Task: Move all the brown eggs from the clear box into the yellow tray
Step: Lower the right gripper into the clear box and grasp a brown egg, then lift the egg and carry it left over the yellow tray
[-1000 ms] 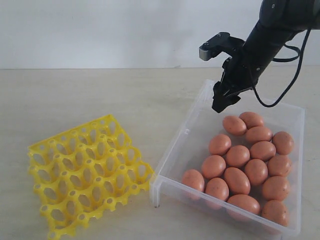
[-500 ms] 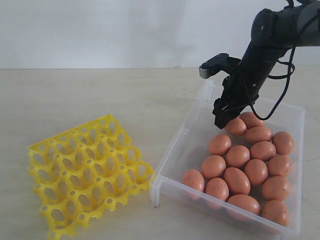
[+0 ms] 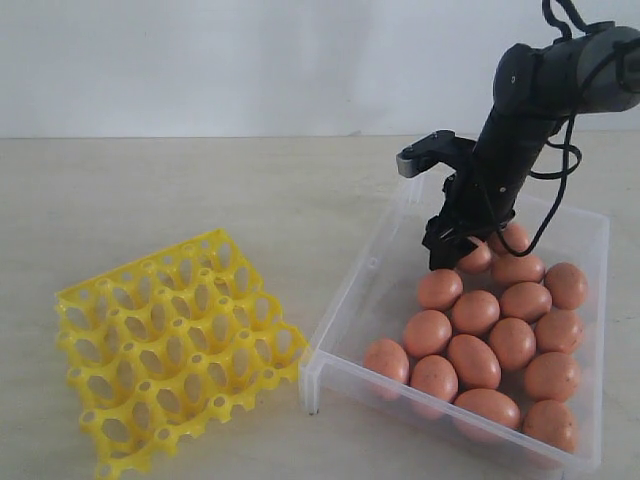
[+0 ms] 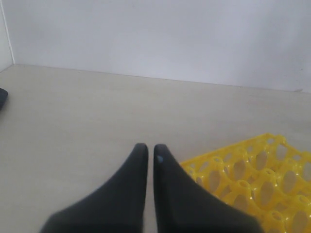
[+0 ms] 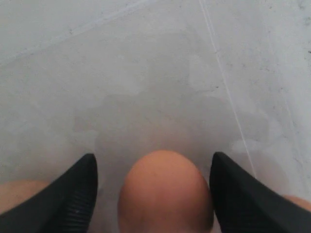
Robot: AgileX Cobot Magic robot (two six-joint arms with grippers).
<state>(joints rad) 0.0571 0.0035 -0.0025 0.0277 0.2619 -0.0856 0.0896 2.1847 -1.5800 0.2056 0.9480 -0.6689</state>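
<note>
Several brown eggs (image 3: 474, 312) lie clustered in the clear box (image 3: 352, 290) on the right. My right gripper (image 3: 446, 256) is down inside the box at the far end of the cluster. It is open, with one brown egg (image 5: 165, 194) between its two fingers (image 5: 77, 194); a gap shows on one side and the other finger is close to the shell. The yellow tray (image 3: 175, 340) lies on the table to the left with all its cups bare. My left gripper (image 4: 146, 148) is shut with nothing in it, hovering beside a corner of the yellow tray (image 4: 252, 179).
The box's near-left wall (image 3: 330, 350) stands between the eggs and the tray. A pale wall (image 3: 250, 60) closes off the back of the table. A dark object (image 4: 2, 97) shows at the edge of the left wrist view.
My right gripper has come down from above the box's far wall into the box, straddling the farthest egg, with its jaws held open. The two farthest eggs have shifted slightly; the other eggs and tray have not moved.
</note>
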